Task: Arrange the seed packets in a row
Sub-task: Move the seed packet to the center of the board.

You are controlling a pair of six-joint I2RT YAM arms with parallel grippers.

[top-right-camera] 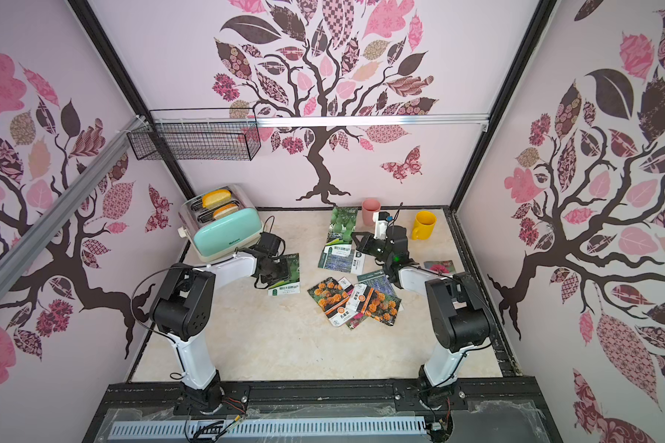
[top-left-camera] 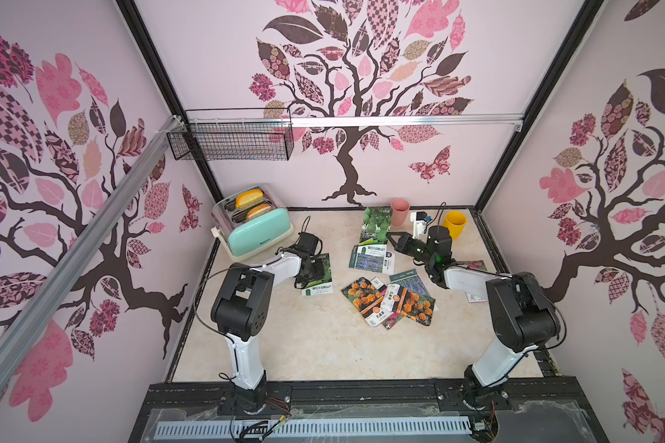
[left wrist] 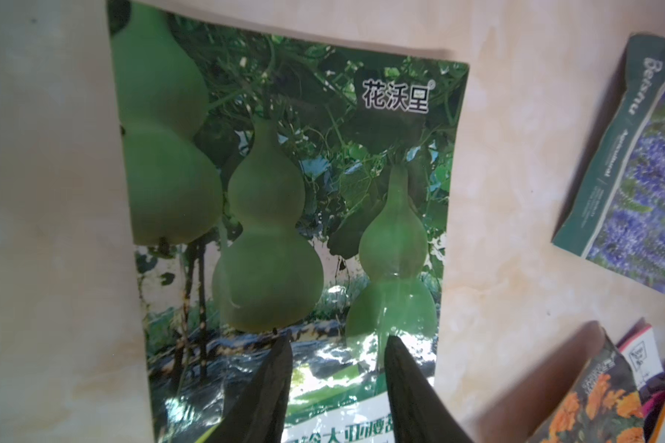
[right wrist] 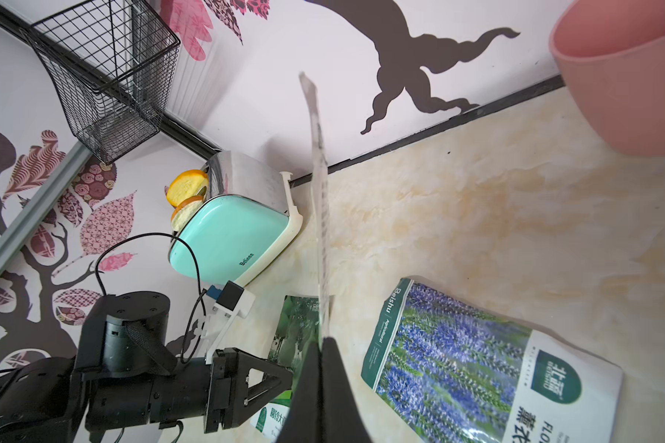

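1. Seed packets sit scattered on the marble-patterned table, not yet in a row.
2. The right gripper is clenched on the edge of the lifted gourd packet. In the right wrist view the packet runs away from the fingertips edge-on. It is near the back wall, just beside the pink cup.
3. The left gripper is released, jaws apart and grasping nothing. Its fingertips are over the lower part of the flat gourd packet, which lies face up on the table's left side, near the mint toaster. Whether the tips touch the packet cannot be told.
4. Both gourd packets are glossy and picture green bottle gourds hanging among vines. The flat one carries a white label strip along its bottom edge and catches glare beside the fingers.
5. A lavender packet lies flat just in front of the lifted one.
6. Two marigold packets overlap mid-table, against a second lavender packet, with a magenta packet peeking from beneath.
7. Another magenta packet lies partly under the right arm.
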